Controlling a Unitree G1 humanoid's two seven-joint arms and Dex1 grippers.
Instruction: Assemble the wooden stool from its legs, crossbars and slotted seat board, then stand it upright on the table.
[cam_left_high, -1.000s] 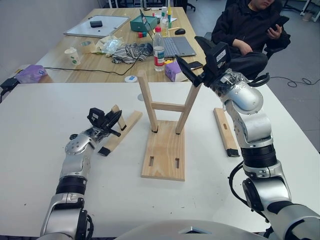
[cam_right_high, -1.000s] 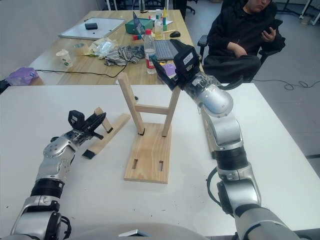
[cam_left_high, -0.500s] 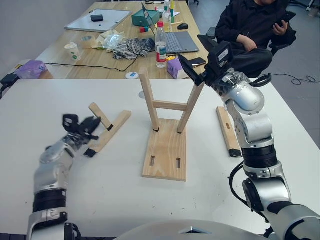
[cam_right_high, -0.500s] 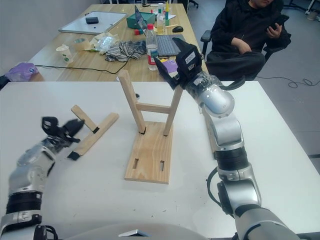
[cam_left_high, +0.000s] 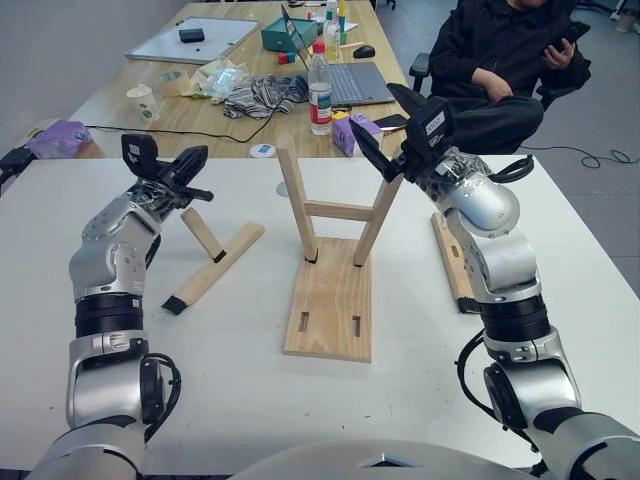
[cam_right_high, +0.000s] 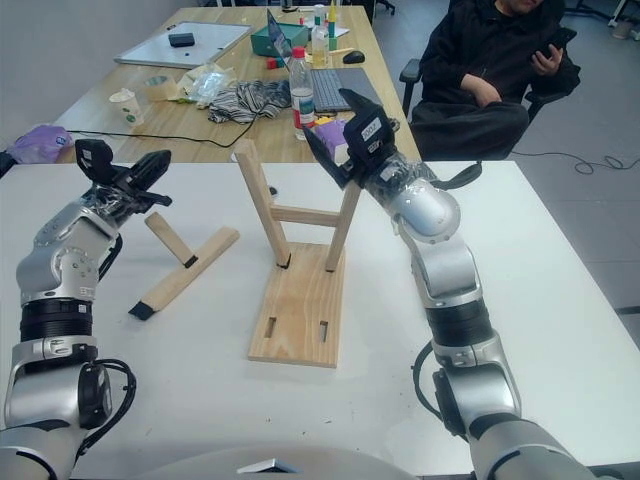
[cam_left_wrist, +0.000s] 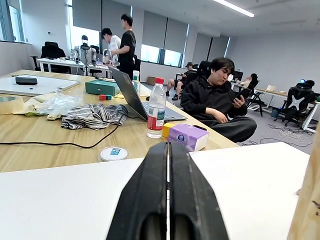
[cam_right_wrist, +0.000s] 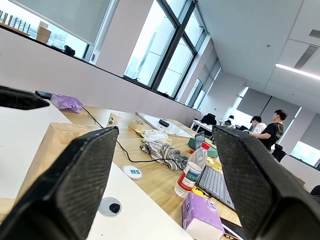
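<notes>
**Stool half built: one leg pair stands in the seat board**

Stool parts so far: the seat board (cam_left_high: 330, 305) lies flat on the table (cam_left_high: 250, 400), with its long axis running away from the robot. Two legs (cam_left_high: 298, 205) joined by a crossbar (cam_left_high: 337, 211) stand in its far slots. The two near slots (cam_left_high: 303, 322) are bare.

The right gripper (cam_left_high: 372, 112) is at the top of the right-hand standing leg, its fingers spread wide and gripping nothing. The leg end lies by one finger; I cannot tell whether they touch.

Left of the board, a loose leg (cam_left_high: 215, 262) lies slantwise with a shorter bar meeting it, its far end towards the board. The left gripper (cam_left_high: 200, 155), fingers pressed together and empty, hangs above that piece's far side. It is the nearer arm and would probably need to open and descend.

Right of the board, another leg (cam_left_high: 452, 262) lies along the board's long axis. Bare table surrounds both loose pieces.
</notes>
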